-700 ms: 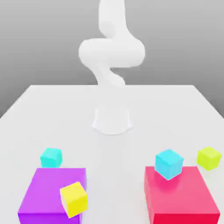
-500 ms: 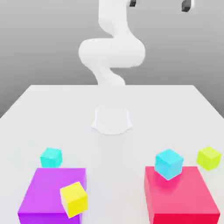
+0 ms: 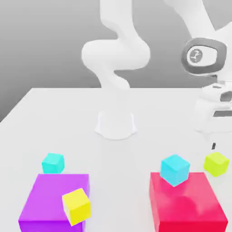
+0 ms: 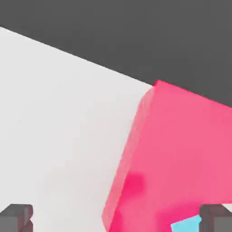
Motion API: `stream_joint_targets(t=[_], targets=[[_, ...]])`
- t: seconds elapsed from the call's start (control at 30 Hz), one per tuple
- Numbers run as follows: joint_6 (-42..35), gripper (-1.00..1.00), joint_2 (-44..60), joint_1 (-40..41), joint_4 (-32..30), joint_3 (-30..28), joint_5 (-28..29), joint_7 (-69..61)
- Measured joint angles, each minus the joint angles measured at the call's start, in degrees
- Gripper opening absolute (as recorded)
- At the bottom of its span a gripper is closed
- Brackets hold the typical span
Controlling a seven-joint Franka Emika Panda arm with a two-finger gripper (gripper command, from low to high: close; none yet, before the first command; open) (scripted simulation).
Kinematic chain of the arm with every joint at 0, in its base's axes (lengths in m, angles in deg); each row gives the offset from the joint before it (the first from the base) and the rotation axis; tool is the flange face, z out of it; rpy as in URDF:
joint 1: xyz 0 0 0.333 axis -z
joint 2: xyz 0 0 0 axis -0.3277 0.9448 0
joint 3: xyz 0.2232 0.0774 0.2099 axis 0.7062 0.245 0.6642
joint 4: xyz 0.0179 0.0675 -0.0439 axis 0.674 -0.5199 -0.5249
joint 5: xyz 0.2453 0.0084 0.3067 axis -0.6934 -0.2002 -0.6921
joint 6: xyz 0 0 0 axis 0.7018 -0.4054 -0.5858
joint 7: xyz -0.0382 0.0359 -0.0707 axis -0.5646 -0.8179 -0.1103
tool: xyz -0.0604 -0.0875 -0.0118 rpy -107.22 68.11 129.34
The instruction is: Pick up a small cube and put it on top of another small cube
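Lime cube (image 3: pixel 216 164) seems light, stiff; better take opposite sides at middle. Gripper (image 4: pixel 116 218) is wide open, holding nothing.

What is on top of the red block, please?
The sky-blue cube appears to rest on the far part of the red block; the surface beneath it is covered.
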Motion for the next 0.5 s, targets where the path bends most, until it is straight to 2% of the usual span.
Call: stream_joint_targets(t=[0.17, 0.43, 0.47, 0.5], targets=[[5.3, 0.00, 7.9, -4.4, -2.8, 2.4, -0.6, 3.2], [12.3, 0.00, 18.7, -15.4, 0.0, -11.1, 14.0, 14.5], [12.8, -1.00, 19.5, -16.4, 0.3, -12.3, 15.1, 15.4], [12.8, -1.00, 19.5, -16.4, 0.3, -12.3, 15.1, 15.4]])
